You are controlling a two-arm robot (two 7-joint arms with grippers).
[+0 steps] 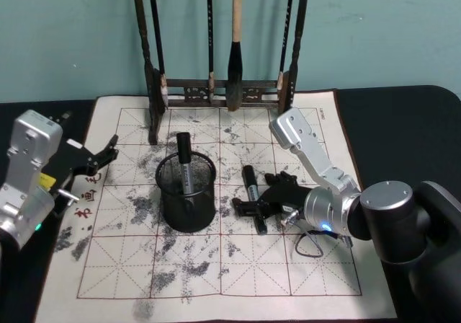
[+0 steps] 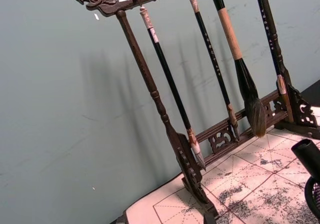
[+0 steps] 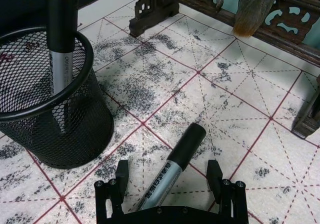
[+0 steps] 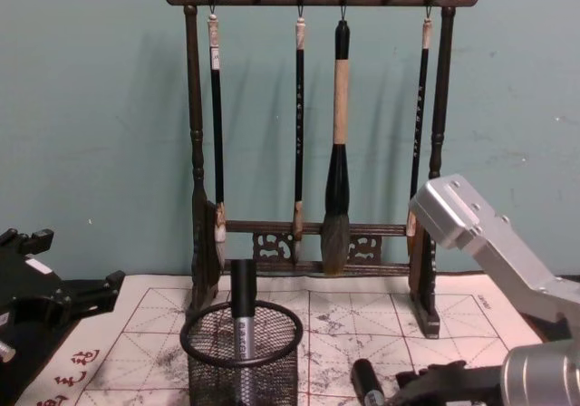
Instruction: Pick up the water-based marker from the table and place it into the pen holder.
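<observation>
Head view: the right gripper (image 1: 256,204) sits low over the ink-stained practice mat (image 1: 216,272) at centre frame. Its jaws are open and set on either side of the water-based marker (image 1: 251,186), which lies flat on the mat just right of the pen holder (image 1: 170,209). The marker's black cap points toward the top of the frame, at the brush rack (image 1: 153,85), and its grey barrel runs back between the jaws.

Right wrist view, bottom of the frame: one black finger (image 3: 121,173) stands on each side of the barrel with a gap showing on both sides, so the marker is not yet gripped. The pen holder stands upright on the mat at the left of that frame, near the marker but apart from it. It already carries a second marker (image 1: 184,161), standing cap-up inside.

At the left edge of the head view, the left gripper (image 1: 106,152) hangs above the mat's left border, well apart from the holder. It is open.

Chest view: four brushes (image 4: 340,98) hang from the rack's top bar behind the holder, against a teal wall (image 4: 91,107). In the head view the black tabletop (image 1: 403,128) shows beyond the mat's right border.
</observation>
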